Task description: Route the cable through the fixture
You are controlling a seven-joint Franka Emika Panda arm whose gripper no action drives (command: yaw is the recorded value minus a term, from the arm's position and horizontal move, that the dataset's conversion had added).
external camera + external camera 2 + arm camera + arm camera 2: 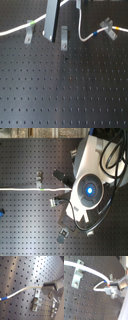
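The white cable comes in from the first exterior view's left, rises past its green band to the top edge, then drops in a loop past a blue band. The fixture, a narrow upright grey clip, stands below and between the two runs, with no cable in it; it also shows in the second exterior view. My gripper is shut on the cable, which hangs above the board in both wrist views. In the first exterior view only a grey bar of it shows.
A slanted grey clip stands at the first exterior view's left. A forked pale clip at the right holds the cable beside a yellow band. The black perforated board lies below. The arm hides much of the second exterior view.
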